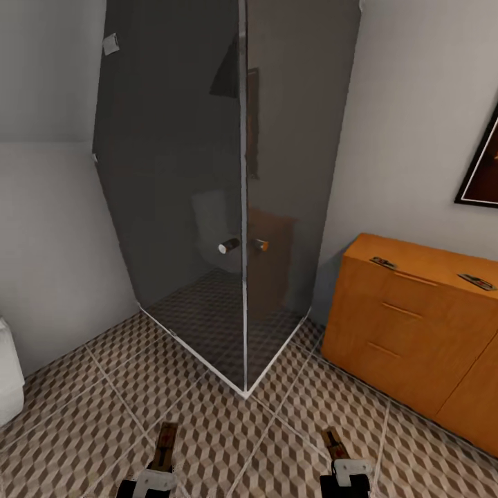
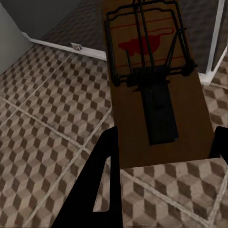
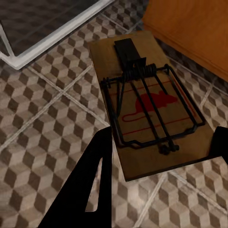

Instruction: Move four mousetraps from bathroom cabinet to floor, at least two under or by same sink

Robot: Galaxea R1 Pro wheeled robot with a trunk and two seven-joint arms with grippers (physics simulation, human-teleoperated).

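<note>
- Mousetraps: one [image 2: 156,90] sits clamped between the black fingers [image 2: 95,190] of the left end effector [image 1: 153,477], above the cube-patterned bathroom floor [image 1: 228,429]; its board carries a red mouse outline, no readable writing.
- The right end effector [image 1: 346,474] is closed on a second mousetrap [image 3: 152,114] with the same red mouse mark, also over the tiles.
- Further off, two more mousetraps [image 1: 382,263] [image 1: 477,281] lie well apart on top of the orange-brown cabinet [image 1: 408,325].
- A dark glass shower enclosure [image 1: 228,194] stands in the corner beyond.
</note>
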